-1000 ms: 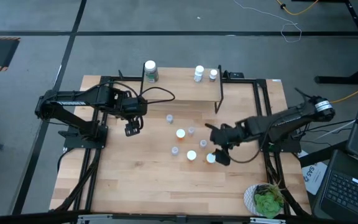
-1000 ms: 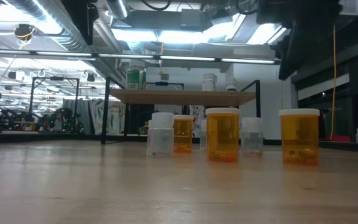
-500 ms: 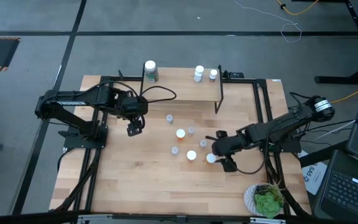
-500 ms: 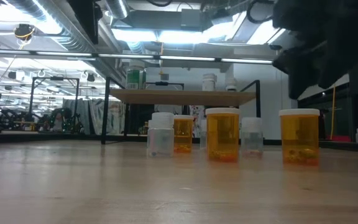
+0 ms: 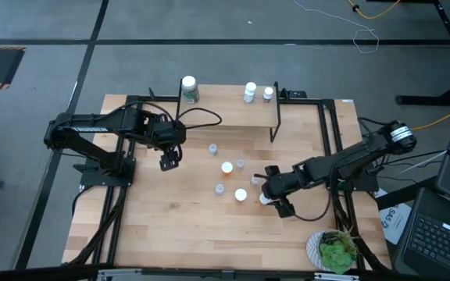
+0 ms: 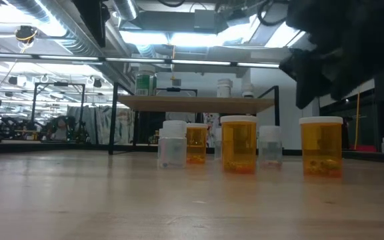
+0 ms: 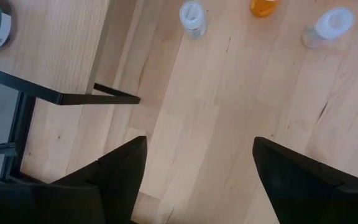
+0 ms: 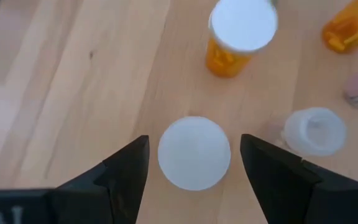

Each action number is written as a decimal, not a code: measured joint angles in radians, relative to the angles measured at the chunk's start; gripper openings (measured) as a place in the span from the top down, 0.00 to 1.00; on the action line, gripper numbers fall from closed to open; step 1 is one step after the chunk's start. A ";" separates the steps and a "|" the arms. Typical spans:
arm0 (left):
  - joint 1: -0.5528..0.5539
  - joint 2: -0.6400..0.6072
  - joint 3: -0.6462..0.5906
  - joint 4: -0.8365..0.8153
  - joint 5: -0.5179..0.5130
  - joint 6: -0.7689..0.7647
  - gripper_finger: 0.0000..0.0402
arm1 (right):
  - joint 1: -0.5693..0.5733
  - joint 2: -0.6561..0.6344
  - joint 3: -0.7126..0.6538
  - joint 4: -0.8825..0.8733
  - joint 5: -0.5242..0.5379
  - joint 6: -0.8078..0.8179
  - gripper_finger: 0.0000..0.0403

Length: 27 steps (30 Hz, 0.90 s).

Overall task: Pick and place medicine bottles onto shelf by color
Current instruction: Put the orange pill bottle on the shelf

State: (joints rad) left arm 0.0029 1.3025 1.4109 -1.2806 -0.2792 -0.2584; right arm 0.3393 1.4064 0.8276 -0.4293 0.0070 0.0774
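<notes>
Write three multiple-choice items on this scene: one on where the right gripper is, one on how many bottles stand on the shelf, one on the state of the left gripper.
1. Where is the right gripper?
A. Above a white-capped bottle on the table
B. Over the shelf
C. Beside the plant

2. How many bottles stand on the shelf?
A. None
B. Three
C. Six

3. What is the state of the left gripper?
A. Shut on an orange bottle
B. Open and empty
C. Shut on a white bottle

Answers:
1. A: the right wrist view shows the white cap between the open fingers.
2. B: the high view shows the green-labelled bottle and two small white bottles there.
3. B: only bare table shows between its spread fingers.
</notes>
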 joint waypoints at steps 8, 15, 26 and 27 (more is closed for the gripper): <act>0.000 0.000 0.000 0.002 0.000 0.000 0.28 | 0.000 0.055 0.000 0.003 0.000 -0.007 0.37; 0.000 0.000 0.000 0.003 0.000 0.000 0.28 | 0.000 0.094 0.000 0.019 0.000 -0.007 0.37; 0.000 0.000 0.000 0.003 0.000 0.000 0.28 | 0.000 0.099 0.000 0.032 0.003 0.045 0.39; 0.000 0.000 0.000 0.003 0.000 0.000 0.28 | 0.000 0.099 0.000 0.032 0.003 0.045 0.40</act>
State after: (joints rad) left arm 0.0029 1.3025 1.4107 -1.2778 -0.2794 -0.2584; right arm 0.3393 1.5056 0.8276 -0.3969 0.0100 0.1226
